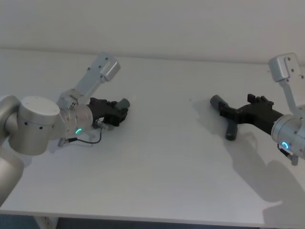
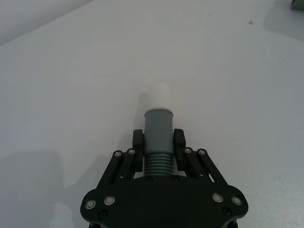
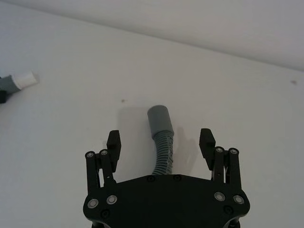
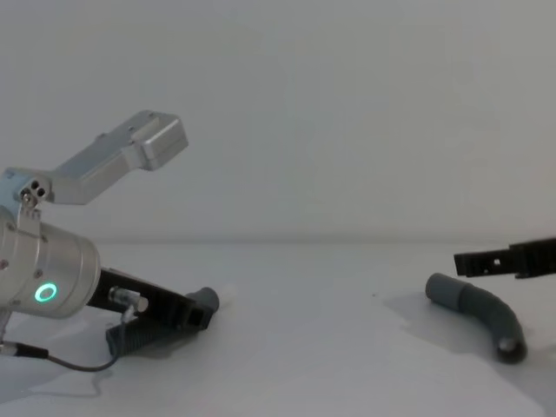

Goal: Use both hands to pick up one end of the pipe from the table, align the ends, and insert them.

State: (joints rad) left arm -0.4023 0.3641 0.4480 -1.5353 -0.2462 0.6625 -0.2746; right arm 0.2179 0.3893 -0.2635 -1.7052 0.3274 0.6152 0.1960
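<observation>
While counter (image 1: 162, 157) spans head view: left end effector (image 2: 158, 142), frame left, pinching straight pipe piece (image 2: 158, 124), white tip forward; right end effector (image 3: 160, 138), frame right, spread astride curved pipe piece (image 3: 161, 124) lying on counter.

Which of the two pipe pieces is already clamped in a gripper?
The straight piece with the white tip: the left gripper is shut on it. The curved piece lies ungripped on the table, the right gripper open over it.

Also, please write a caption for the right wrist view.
Right gripper, open, poised over the curved pipe lying on the white table.
</observation>
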